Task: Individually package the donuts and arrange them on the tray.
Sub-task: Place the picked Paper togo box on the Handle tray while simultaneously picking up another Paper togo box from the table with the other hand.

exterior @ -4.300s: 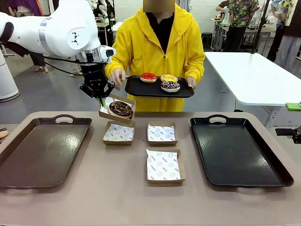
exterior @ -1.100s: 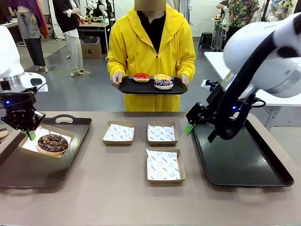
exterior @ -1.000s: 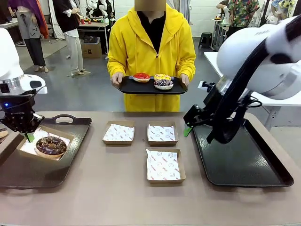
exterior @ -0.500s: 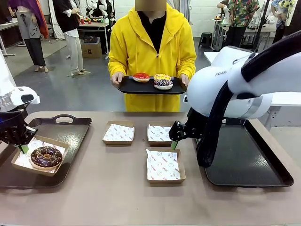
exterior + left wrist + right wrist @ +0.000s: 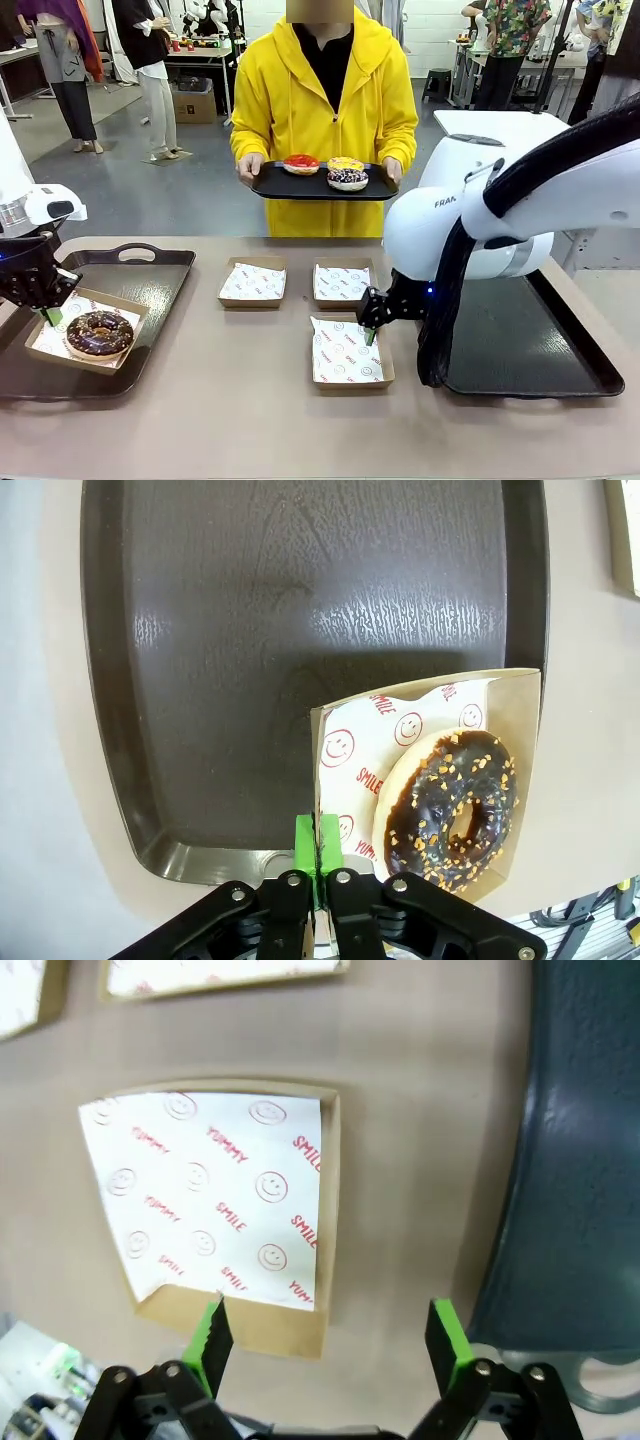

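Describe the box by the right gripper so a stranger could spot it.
Between the left tray and right tray sit three empty boxes. It is the near box, alone before the back pair, the open right gripper at its corner.

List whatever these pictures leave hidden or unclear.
- Front view: right tray, left part hidden behind the right arm.
- Front view: yellow donut, partly behind the purple donut; toppings too small.
- Left wrist view: box corner, pinched out of sight by the left gripper.
- Same view: whether the box rests on the left tray, unclear.
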`<move>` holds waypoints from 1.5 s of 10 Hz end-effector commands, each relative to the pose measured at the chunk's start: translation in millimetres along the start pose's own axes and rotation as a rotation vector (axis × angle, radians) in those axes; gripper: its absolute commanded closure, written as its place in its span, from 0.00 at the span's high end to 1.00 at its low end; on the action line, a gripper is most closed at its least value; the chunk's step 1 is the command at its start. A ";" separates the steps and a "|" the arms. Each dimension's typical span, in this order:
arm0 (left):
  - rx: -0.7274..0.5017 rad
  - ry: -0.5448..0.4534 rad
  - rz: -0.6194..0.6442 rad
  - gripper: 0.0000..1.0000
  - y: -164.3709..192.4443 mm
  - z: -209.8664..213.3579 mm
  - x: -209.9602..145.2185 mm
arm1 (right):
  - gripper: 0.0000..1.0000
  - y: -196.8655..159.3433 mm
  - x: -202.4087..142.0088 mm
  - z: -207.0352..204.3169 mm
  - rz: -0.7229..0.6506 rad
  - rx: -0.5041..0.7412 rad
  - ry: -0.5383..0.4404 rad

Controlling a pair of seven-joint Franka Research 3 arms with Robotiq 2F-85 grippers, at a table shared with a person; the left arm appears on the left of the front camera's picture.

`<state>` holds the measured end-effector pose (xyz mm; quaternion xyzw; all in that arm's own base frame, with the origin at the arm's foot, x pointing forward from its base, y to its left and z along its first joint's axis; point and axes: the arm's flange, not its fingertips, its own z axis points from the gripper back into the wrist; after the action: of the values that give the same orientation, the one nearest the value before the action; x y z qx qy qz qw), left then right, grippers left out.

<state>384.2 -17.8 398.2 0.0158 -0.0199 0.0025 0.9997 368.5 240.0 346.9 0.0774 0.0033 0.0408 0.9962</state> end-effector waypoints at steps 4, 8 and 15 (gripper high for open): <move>0.004 -0.001 -0.007 0.01 0.6 2.2 -0.5 | 1.00 29.7 13.6 -12.6 -0.072 -0.137 0.016; 0.004 -0.001 -0.007 0.01 0.6 2.2 -0.5 | 1.00 16.0 3.7 -10.7 -0.030 -0.098 0.004; -0.013 -0.041 0.049 0.01 -2.4 -7.8 6.0 | 1.00 26.5 14.1 -28.2 -0.091 -0.153 -0.009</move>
<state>388.3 -17.6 397.2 0.0131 -0.0314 0.0123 0.9993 374.0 261.9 329.7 0.0149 0.0097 0.0109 0.9998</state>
